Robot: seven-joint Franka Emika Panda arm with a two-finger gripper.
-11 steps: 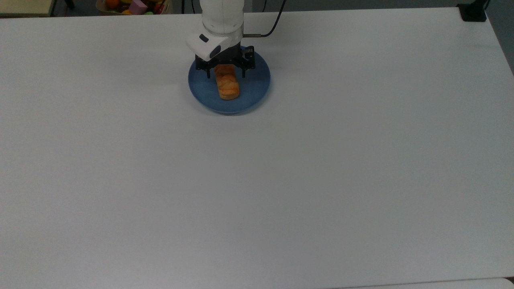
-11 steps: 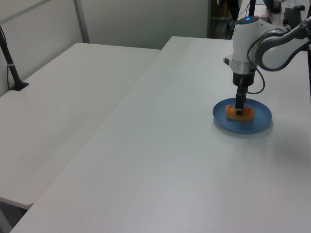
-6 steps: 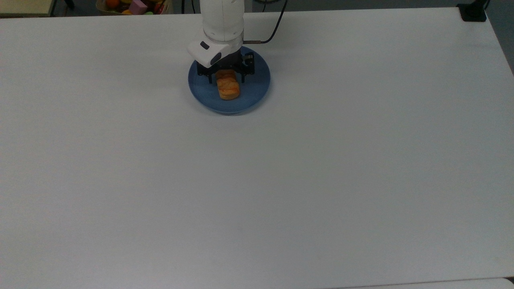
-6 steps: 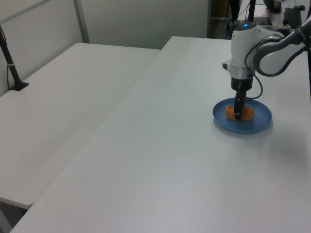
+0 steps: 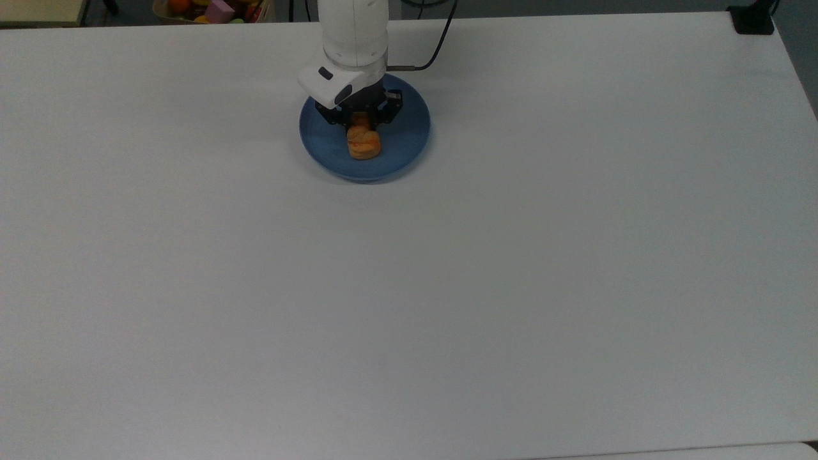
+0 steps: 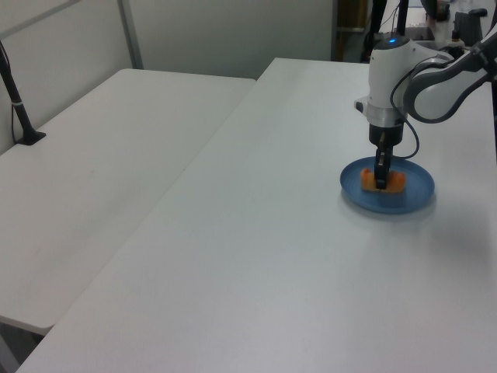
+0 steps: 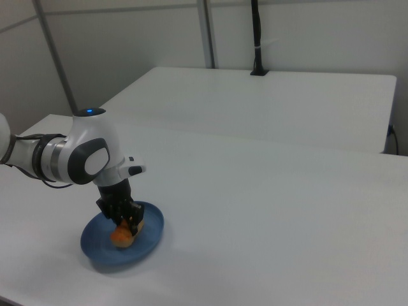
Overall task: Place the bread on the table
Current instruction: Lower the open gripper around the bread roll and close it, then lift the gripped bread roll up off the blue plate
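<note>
Bread [image 5: 364, 145] on blue plate [image 5: 409, 137], gripper [image 5: 362, 125] clamped around it

White rounded arm [image 6: 423, 74], black cable [image 5: 438, 41], blue light.

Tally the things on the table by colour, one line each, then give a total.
Blue: 1, the plate
Golden-orange: 1, the bread, lying on the plate with the gripper down around it
Total: 2

The bread [image 5: 363, 143] lies on a plate [image 5: 409, 137] on the table [image 5: 409, 287].
</note>
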